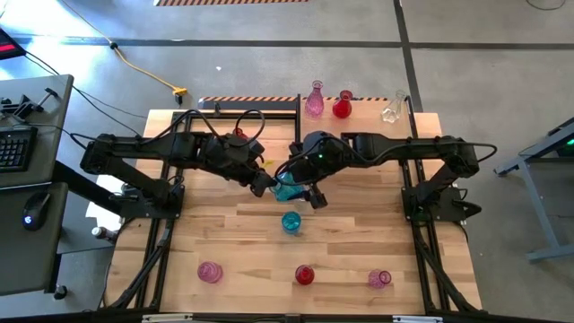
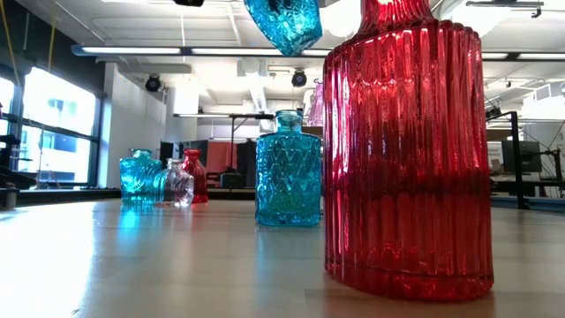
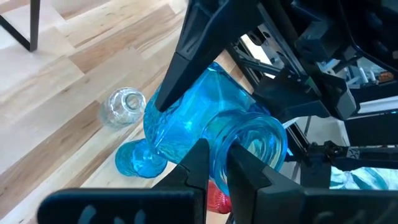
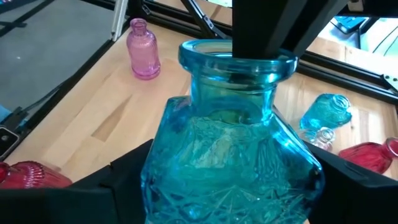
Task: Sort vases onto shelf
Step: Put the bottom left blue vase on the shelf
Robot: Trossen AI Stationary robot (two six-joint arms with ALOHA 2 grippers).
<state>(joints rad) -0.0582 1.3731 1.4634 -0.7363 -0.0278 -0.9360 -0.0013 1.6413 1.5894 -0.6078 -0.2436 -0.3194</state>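
Two claws meet above the middle of the worktop [image 1: 359, 242] on one turquoise cut-glass vase [image 1: 287, 188], lifted clear of the wood: the left claw [image 3: 214, 163] is pinched shut on its rim, while the right claw [image 4: 217, 180] stands wide with a finger on either side of the body. Another turquoise vase [image 1: 291, 222] stands just nearer, and three vases wait at the far edge on the shelf [image 1: 256, 106].

I hold a faceted turquoise vase [image 1: 287, 187] in the air, rim pinched. A second turquoise vase [image 1: 291, 222] stands below on the table. Pink [image 1: 314, 100], red [image 1: 342, 106] and clear vases [image 1: 392, 109] stand upright on the shelf [image 1: 260, 106].
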